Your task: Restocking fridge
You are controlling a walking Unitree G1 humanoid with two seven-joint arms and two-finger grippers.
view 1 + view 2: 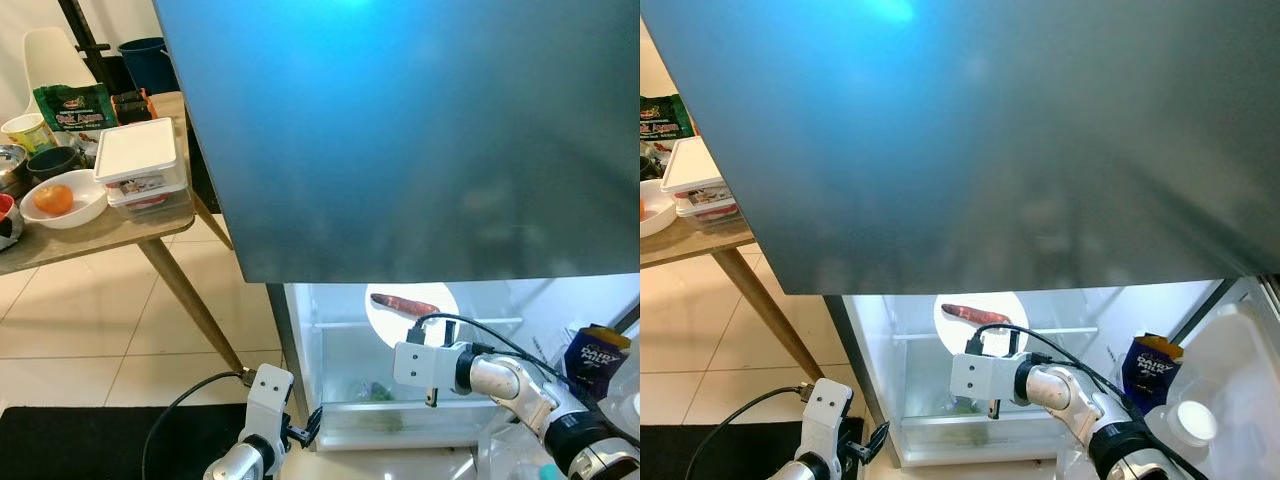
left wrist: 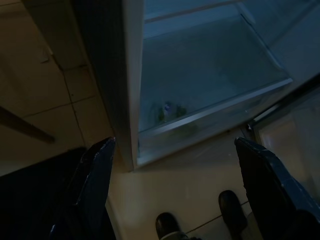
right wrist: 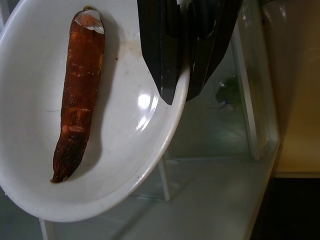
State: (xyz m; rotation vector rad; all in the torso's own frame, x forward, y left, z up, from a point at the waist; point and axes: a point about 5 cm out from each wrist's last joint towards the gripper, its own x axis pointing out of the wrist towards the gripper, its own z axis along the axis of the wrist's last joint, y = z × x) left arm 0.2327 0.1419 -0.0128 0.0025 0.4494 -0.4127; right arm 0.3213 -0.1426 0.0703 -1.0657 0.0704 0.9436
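A white plate (image 3: 125, 165) carries one long reddish-brown root vegetable (image 3: 77, 100). My right gripper (image 3: 177, 95) is shut on the plate's rim, and its black fingers overlap the edge. The plate (image 1: 412, 312) hangs inside the lit lower fridge compartment, above a clear drawer (image 1: 390, 412) with some greens in it. My left gripper (image 2: 180, 165) stands open and low by the fridge's bottom left corner, holding nothing.
The fridge's dark upper door (image 1: 400, 130) looms over the compartment. A purple chocolate bag (image 1: 592, 358) and a white-capped jug (image 1: 1193, 422) sit in the door shelf on the right. On the left, a wooden table (image 1: 90, 240) holds containers and a bowl with an orange. A black mat (image 1: 90, 440) lies on the floor.
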